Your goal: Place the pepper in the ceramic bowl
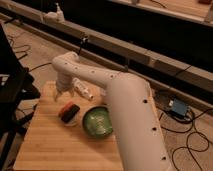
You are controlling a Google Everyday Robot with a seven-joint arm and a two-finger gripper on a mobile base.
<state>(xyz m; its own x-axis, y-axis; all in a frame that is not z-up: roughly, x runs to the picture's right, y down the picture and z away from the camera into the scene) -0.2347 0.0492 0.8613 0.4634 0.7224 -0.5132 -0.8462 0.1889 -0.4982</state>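
A pale wooden table [50,145] stands in a dim room, on a floor that runs back to a long low ledge [150,57] with darkness behind it.

The pepper [67,108], small and orange-red, lies against the back-left side of a black block [72,114] on the left half of the table, and the block seems to sit on something pale. The pepper is outside the ceramic bowl [97,122]. That bowl, round and dark green, sits just beside the block on its right, near the middle of the table, with nothing in it that I can see.

Just behind the pepper and a little above it hangs the gripper [63,94], pointing down at the board. It is close to the pepper but I cannot see it touching either the pepper or the block. It is partly open.

Right of the gripper, towards the back edge of the table, a white bottle [83,90] lies tilted on its side.

The white arm [125,110] rises thick from the lower right, crosses over the right side of the table, bends at an elbow above the back edge and drops to the gripper.

Dark cables [195,135] trail over the floor to the right, near a small blue box [178,108]. A black stand [10,85] fills the left edge beside the table.
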